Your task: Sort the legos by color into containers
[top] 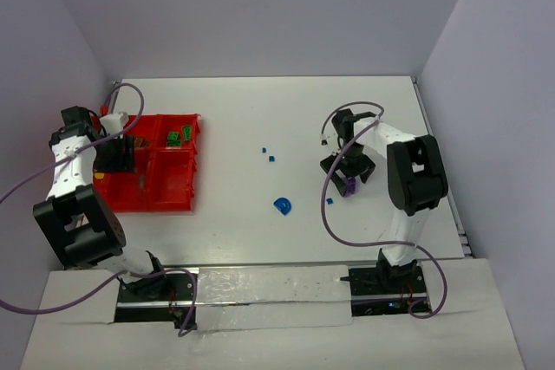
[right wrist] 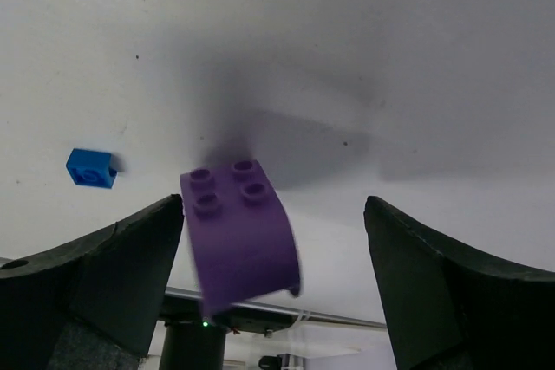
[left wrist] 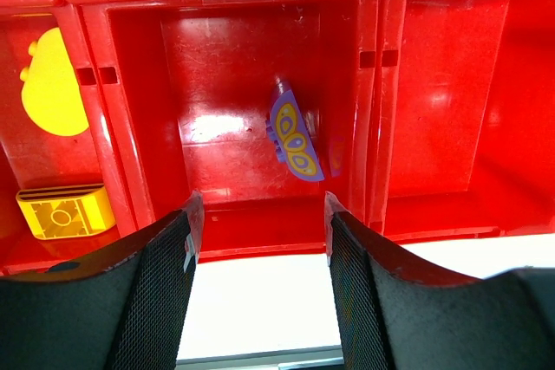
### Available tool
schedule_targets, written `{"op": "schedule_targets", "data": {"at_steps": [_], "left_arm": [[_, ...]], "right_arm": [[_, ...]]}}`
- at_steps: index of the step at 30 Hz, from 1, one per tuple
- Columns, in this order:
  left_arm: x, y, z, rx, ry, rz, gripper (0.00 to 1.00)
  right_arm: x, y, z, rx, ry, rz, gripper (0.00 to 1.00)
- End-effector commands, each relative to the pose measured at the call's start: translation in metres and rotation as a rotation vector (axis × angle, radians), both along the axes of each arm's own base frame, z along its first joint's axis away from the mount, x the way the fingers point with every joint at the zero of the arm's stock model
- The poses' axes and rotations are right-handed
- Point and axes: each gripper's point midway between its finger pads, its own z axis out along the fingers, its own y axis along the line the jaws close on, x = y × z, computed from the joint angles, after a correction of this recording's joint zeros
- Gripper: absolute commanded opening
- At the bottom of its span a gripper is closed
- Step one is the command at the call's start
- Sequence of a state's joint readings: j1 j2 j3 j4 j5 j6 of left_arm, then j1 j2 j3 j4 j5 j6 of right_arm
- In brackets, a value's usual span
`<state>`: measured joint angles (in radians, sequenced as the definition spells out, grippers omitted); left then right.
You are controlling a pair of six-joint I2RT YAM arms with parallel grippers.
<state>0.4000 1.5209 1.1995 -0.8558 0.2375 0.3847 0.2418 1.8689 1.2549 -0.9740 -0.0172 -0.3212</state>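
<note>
Under me spreads a white table (top: 260, 119), matt and faintly speckled. Pale lilac walls (top: 260, 6) close it in on three sides. A silvery strip (top: 269, 285) runs along its near edge.

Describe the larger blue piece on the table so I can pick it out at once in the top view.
Start at the red containers on the left of the table and look right, toward the right arm. About midway, nearer the arm bases, lies the blue arch lego: rounded and much bigger than the two tiny blue bits farther back.
</note>
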Motion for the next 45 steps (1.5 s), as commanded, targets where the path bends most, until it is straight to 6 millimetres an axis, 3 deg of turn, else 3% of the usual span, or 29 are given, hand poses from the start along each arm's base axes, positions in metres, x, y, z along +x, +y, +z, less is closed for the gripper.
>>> {"op": "schedule_targets", "data": {"at_steps": [1,5,8,11,13,14,15,17,27,29,32,36,39,41,42,44,45], "left_arm": [[0.016,0.004,0.028,0.036,-0.097,-0.001,0.64],[0.017,0.005,0.031,0.043,-0.109,-0.004,0.64],[0.018,0.005,0.035,0.045,-0.122,-0.008,0.64],[0.019,0.001,0.041,0.034,-0.147,-0.022,0.64],[0.020,-0.002,0.045,0.026,-0.165,-0.033,0.67],[0.021,-0.003,0.047,0.024,-0.172,-0.036,0.72],[0.022,-0.003,0.049,0.025,-0.177,-0.040,0.76],[0.022,-0.003,0.051,0.021,-0.180,-0.042,0.79],[0.024,-0.009,0.064,0.008,-0.222,-0.063,0.84],[0.025,-0.010,0.067,0.007,-0.231,-0.073,0.85],[0.026,-0.013,0.074,-0.003,-0.246,-0.093,0.98],[0.028,-0.022,0.082,-0.037,-0.272,-0.123,0.99],[0.033,-0.030,0.099,-0.071,-0.328,-0.133,0.99],[0.041,-0.038,0.117,-0.116,-0.388,-0.139,0.99],[0.043,-0.043,0.124,-0.134,-0.409,-0.145,0.99],[0.051,-0.058,0.142,-0.200,-0.454,-0.169,0.99],[0.054,-0.065,0.148,-0.223,-0.467,-0.176,0.99]], "right_arm": [[-0.001,0.009,-0.003,0.031,0.030,-0.010,0.81],[-0.003,0.015,-0.003,0.066,0.047,0.001,0.64],[-0.005,0.021,0.001,0.106,0.049,0.017,0.38],[-0.004,0.027,0.006,0.148,0.044,0.031,0.28],[0.001,0.030,0.009,0.158,0.030,0.034,0.31],[0.003,0.029,0.009,0.149,0.029,0.033,0.41],[0.007,0.028,0.009,0.138,0.022,0.027,0.54],[0.013,0.025,0.009,0.117,0.010,0.014,1.00],[0.054,0.043,0.012,0.161,-0.026,0.065,0.99],[0.054,0.047,0.009,0.169,-0.011,0.110,0.98],[0.054,0.053,0.009,0.181,0.000,0.172,0.93],[0.045,0.050,0.006,0.170,0.032,0.206,0.81],[0.036,0.048,0.008,0.170,0.042,0.210,0.50],[0.035,0.054,0.019,0.198,0.033,0.191,0.20],[0.032,0.060,0.025,0.239,0.044,0.176,0.10],[0.039,0.082,0.052,0.349,0.005,0.147,0.00],[0.038,0.091,0.060,0.398,0.001,0.124,0.00]]}}
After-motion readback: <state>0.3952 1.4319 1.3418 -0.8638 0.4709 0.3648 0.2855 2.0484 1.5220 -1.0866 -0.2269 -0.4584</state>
